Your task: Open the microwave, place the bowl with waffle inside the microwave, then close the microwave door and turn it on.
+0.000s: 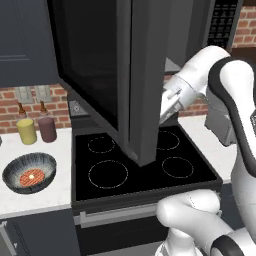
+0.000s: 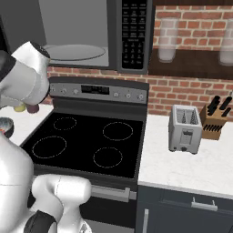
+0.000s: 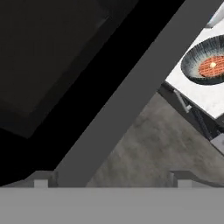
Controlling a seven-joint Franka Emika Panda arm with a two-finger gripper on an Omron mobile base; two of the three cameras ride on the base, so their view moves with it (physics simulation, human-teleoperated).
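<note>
The microwave [image 2: 77, 27] stands open above the stove, showing its pale interior and glass turntable [image 2: 73, 52], with the keypad [image 2: 133, 34] at its right. The microwave door [image 1: 115, 75] is swung far out over the cooktop. In the left base view my hand is close behind the door's free edge, on its right side. In the hand view my gripper [image 3: 111, 180] is open, and the door's grey edge [image 3: 131, 87] runs diagonally just ahead of the fingertips, with nothing between them. The streaked bowl [image 1: 29, 172] holding the orange waffle [image 1: 31, 177] sits on the white counter left of the stove; the hand view has the bowl [image 3: 197, 65] at its upper right.
A black four-ring cooktop [image 1: 140, 165] lies under the open door. Yellow [image 1: 26, 131] and maroon [image 1: 47, 129] jars stand behind the bowl against the brick wall. A silver toaster [image 2: 184, 129] and a knife block [image 2: 214, 118] sit on the right counter.
</note>
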